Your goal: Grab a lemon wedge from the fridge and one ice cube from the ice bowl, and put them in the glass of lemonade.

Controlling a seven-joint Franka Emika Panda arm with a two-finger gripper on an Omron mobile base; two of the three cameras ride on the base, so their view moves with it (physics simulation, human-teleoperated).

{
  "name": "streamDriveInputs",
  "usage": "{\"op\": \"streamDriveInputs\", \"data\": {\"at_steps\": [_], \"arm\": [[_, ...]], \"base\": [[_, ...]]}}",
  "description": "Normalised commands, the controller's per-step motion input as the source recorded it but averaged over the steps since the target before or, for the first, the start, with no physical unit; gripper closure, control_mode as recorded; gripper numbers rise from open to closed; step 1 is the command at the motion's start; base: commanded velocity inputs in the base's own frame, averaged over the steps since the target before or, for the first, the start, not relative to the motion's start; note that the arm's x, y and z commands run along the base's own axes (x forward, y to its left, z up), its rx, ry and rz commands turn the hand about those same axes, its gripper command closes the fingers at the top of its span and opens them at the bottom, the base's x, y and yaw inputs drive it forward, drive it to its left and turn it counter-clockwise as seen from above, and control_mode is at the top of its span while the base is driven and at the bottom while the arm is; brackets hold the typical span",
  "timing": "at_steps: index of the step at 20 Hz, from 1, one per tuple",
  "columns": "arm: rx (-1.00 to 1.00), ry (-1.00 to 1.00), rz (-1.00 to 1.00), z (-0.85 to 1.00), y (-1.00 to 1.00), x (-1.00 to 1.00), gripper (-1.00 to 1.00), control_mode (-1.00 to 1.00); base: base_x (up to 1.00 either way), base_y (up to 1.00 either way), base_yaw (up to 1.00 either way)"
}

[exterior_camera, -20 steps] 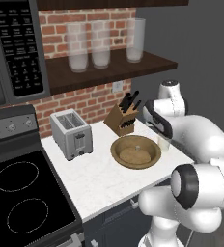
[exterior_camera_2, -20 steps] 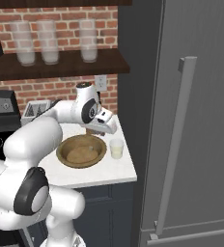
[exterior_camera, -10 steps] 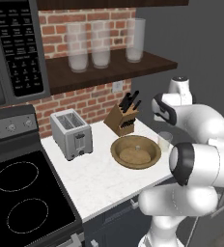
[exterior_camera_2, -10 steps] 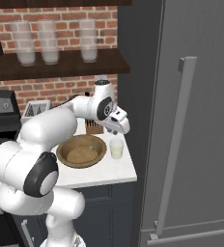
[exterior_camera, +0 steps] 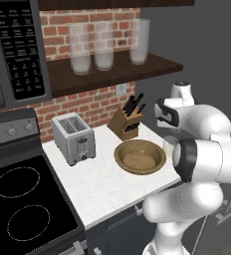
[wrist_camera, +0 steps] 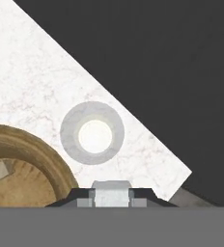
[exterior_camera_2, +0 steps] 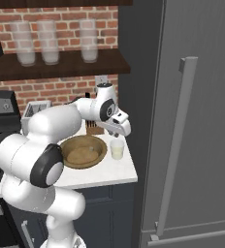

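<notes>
A: Between the pincer's dark fingertips, in the hand view, sits a small pale block, which I take to be the ice cube. The pincer is clenched on it.

B: Where is the glass of lemonade?

A: On the white marble surface, just beside the ice bowl. The cube hangs above, near the glass's rim rather than over its middle. Another cube lies in the bowl.

B: What could go wrong?

A: If released here, the cube could strike the rim and bounce onto the surface or over its nearby edge. Dropped from height, it could splash lemonade out.

B: And the lemon wedge?

A: I cannot see one. The fridge stands shut just right of the surface, so that step looks undone.
</notes>
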Motion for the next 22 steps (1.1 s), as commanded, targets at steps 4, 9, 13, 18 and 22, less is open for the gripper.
{"op": "streamDriveInputs", "data": {"at_steps": [4,9,13,18,22], "arm": [[0.00,0.00,0.00,-0.12,0.00,0.07,1.00,-1.00],[0.00,0.00,0.00,-0.01,0.00,0.05,1.00,-1.00],[0.00,0.00,0.00,0.00,0.00,0.00,1.00,-1.00],[0.00,0.00,0.00,0.00,0.00,0.05,1.00,-1.00],[0.00,0.00,0.00,0.00,0.14,0.27,1.00,-1.00]], "base": [[0.00,0.00,0.00],[0.00,0.00,0.00],[0.00,0.00,0.00],[0.00,0.00,0.00],[0.00,0.00,0.00]]}}
